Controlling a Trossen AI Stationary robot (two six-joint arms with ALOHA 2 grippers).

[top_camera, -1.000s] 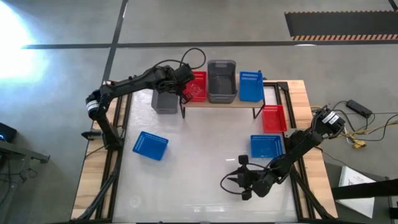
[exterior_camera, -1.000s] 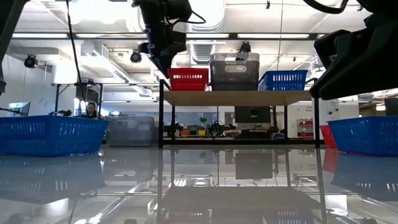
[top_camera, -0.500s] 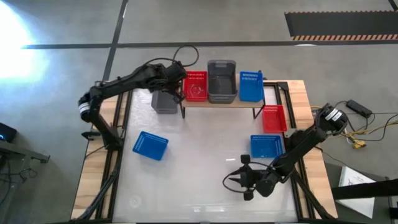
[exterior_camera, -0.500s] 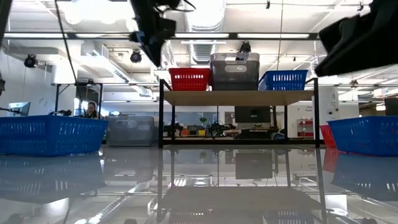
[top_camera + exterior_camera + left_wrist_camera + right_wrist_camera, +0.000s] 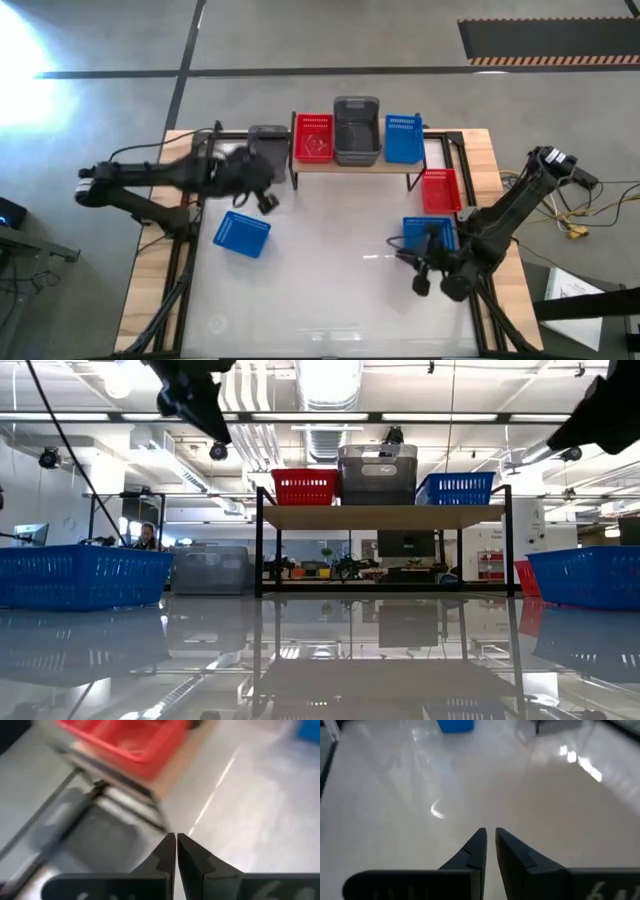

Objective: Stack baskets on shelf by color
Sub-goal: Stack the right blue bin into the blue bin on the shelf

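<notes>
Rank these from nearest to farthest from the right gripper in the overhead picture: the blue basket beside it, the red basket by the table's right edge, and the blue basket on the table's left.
From the right gripper:
1. Blue basket, right beside it.
2. Red basket, beyond that, near the shelf's right end.
3. Blue basket, across on the table's left.

The light-wood shelf (image 5: pixel 350 166) carried a red basket (image 5: pixel 313 138), a dark grey basket (image 5: pixel 356 130) and a blue basket (image 5: pixel 403 138); the bench (image 5: pixel 330 290) was glossy white.

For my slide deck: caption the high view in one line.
Red basket, grey basket and blue basket line the shelf; both arms hover empty over the table.
</notes>
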